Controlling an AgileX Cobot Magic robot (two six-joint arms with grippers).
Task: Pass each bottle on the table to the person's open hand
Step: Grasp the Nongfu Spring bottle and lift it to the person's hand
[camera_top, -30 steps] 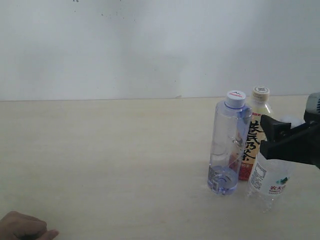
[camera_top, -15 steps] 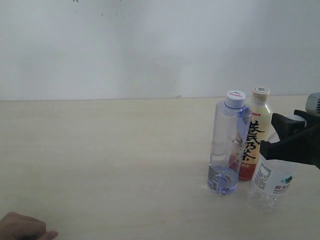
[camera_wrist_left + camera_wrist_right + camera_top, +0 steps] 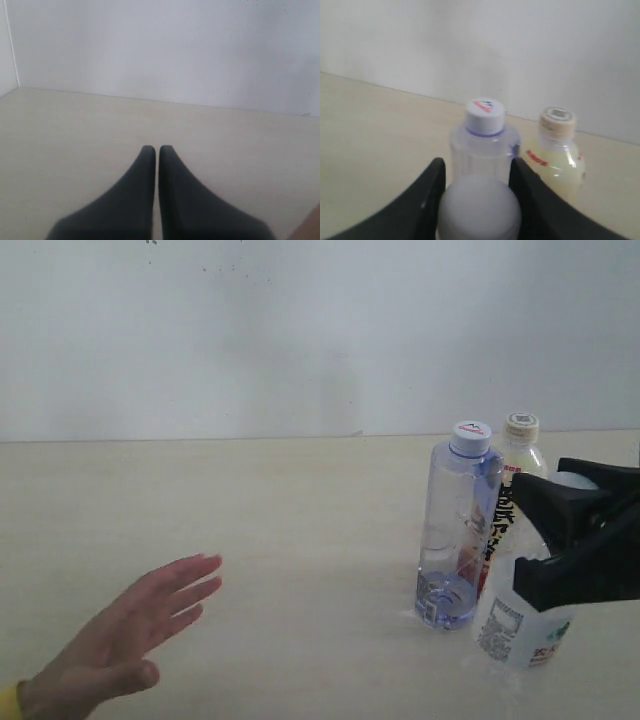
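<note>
**Right gripper** [image 3: 518, 538]: reaches in from the right edge of the exterior view and clamps tight on the upper part of the ribbed bottle [image 3: 515, 628], with one black finger above and one below. Seen from the right wrist as two dark fingers [image 3: 432, 195] pressed against either side of the bottle's white cap.

**Ribbed bottle**: sits between the claw's fingers, leaning slightly, with label and lower body showing beneath them. Nearest the camera of the three bottles and furthest right. Base on or off the table [image 3: 250, 520]: impossible to tell.

**Bluish bottle** [image 3: 455, 530]: stands upright on the table with its white cap on, just left of the claw's fingertips. Lies straight beyond the held cap in the right wrist view.

**Tea bottle** [image 3: 521, 448]: stands upright behind and just right of the bluish bottle, largely hidden by the claw and the held bottle.

**Open hand** [image 3: 120, 635]: hovers at lower left with fingers stretched towards the bottles, well apart from all three and from the claw. Ends in a mustard sleeve cuff [image 3: 8, 700] at the corner.

**Left gripper** [image 3: 156, 152]: fingers pressed together with only a hairline slit between them and nothing held. Points across bare tabletop towards the white wall [image 3: 160, 50]
</note>
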